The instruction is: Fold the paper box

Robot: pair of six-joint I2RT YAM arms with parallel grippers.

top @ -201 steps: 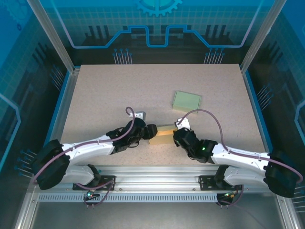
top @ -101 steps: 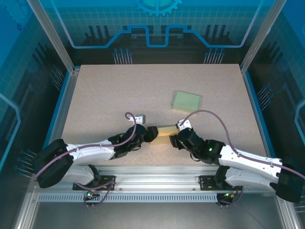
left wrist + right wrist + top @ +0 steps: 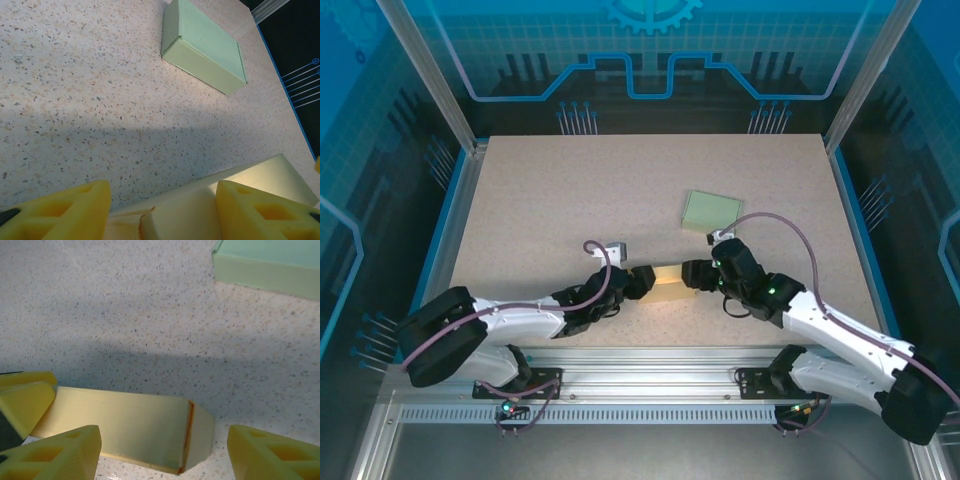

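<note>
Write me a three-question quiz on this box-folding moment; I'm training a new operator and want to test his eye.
1. True or false: the green box lies apart from the pale yellow box.
2. Where is the pale yellow box? A) between the left gripper and the right gripper; B) stacked on the green box; C) inside the green box.
3. Fill in: the right gripper's jaws stand ___.
Key: 1 true; 2 A; 3 open.
</note>
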